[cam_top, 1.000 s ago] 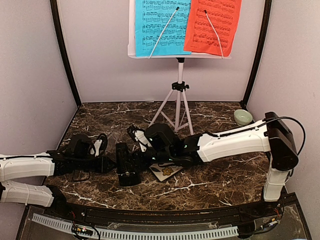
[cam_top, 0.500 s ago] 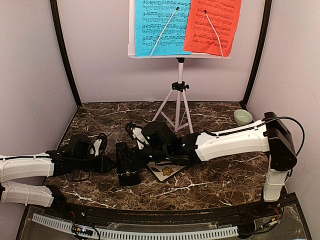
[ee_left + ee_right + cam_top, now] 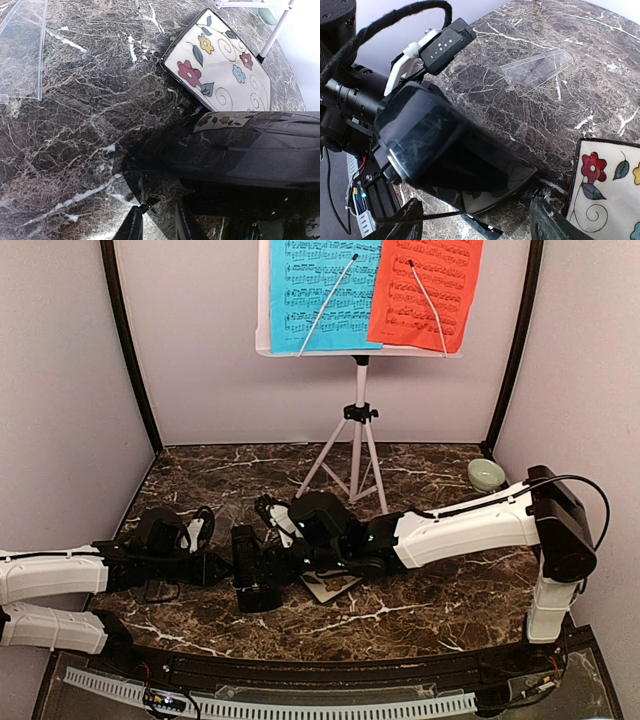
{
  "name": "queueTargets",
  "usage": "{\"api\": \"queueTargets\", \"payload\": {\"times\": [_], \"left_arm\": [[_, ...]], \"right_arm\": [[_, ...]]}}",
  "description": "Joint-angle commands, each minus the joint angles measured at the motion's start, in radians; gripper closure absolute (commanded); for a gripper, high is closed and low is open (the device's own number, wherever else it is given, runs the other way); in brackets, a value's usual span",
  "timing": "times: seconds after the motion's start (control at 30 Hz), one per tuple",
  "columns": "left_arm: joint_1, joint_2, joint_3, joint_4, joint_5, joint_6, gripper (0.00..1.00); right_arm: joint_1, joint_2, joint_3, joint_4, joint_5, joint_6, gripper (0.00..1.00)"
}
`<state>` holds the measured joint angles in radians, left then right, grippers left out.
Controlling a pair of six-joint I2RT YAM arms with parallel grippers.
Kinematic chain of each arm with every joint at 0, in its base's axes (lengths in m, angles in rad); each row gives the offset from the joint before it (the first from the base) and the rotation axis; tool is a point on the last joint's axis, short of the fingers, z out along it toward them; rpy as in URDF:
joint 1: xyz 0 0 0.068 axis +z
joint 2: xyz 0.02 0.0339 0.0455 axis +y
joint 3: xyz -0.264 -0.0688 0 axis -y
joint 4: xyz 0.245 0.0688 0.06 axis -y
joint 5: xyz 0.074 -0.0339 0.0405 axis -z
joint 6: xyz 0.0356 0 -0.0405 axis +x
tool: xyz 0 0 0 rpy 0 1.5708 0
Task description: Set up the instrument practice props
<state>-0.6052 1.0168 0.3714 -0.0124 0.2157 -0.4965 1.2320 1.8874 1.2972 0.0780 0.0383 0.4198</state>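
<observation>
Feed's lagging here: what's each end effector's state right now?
Left end effector: narrow gap beside metronome; grip cannot be told.
Right end effector: open, straddling metronome.

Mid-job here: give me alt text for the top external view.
The left gripper and right gripper flank a small black pyramid-shaped metronome on a dark marble table. Behind stands a white tripod music stand holding a blue music sheet and a red music sheet.

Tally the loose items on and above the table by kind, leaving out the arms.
Music stand: 1
Music sheets: 2, the blue sheet and the red sheet
Metronome: 1
Floral tile: 1
Green bowl: 1
Clear plastic piece: 1
Total: 7
</observation>
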Motion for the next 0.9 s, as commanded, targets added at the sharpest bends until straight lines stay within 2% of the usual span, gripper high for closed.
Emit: {"api": "queueTargets", "payload": {"times": [0.0,0.2,0.43,0.7,0.87], "left_arm": [[-0.005,-0.009,0.007,0.014,-0.009,0.017,0.75],[-0.004,-0.011,0.015,0.005,-0.015,0.025,0.75],[-0.004,-0.014,0.022,-0.004,-0.026,0.028,0.75],[-0.004,-0.005,0.03,-0.011,-0.041,0.035,0.75],[-0.003,-0.008,0.059,-0.068,-0.082,0.049,0.75]], "right_arm": [[0.015,-0.028,0.014,0.05,0.01,0.004,0.24],[0.015,-0.042,0.018,0.027,0.072,0.016,0.22],[-0.007,-0.092,-0.039,-0.004,0.143,0.036,0.25],[-0.07,-0.17,-0.181,-0.029,0.191,0.052,0.26],[-0.18,-0.278,-0.317,-0.041,0.166,0.077,0.23]]}}
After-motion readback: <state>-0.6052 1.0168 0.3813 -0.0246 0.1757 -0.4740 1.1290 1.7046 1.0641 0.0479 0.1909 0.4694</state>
